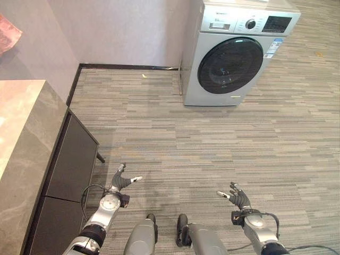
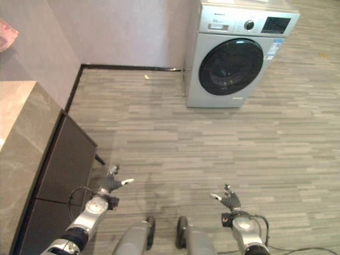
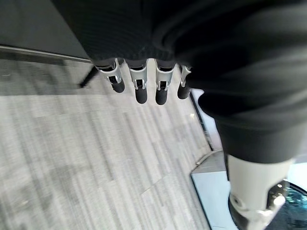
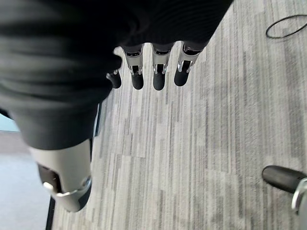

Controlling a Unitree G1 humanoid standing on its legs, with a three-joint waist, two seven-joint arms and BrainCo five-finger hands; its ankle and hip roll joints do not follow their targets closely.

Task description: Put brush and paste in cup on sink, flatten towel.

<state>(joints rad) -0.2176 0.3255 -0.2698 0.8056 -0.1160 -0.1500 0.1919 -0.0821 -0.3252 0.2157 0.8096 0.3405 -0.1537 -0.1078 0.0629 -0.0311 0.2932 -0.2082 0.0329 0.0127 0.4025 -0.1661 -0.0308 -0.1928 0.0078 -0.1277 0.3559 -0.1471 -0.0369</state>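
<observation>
A humanoid robot stands on grey striped carpet (image 1: 223,143), both arms low in front of it. Its left hand (image 1: 121,181) hangs with fingers straight and thumb spread, holding nothing, just beside the dark cabinet front (image 1: 69,164) under a stone-look counter (image 1: 24,133). Its right hand (image 1: 237,197) is equally relaxed and empty, well apart from the counter, out over bare carpet.

Judging by this, the task has barely started: brush, paste, cup, towel and sink cannot be made out anywhere, so their whereabouts cannot be told, and every step seems left to do. A pink object (image 1: 8,32) sits beyond the counter's far end, too cut off to identify.

Across the room from the counter, a silver front-loading washing machine (image 1: 236,50) with a dark round door stands against a pale wall (image 1: 122,32) edged by a dark skirting board (image 1: 127,67).
</observation>
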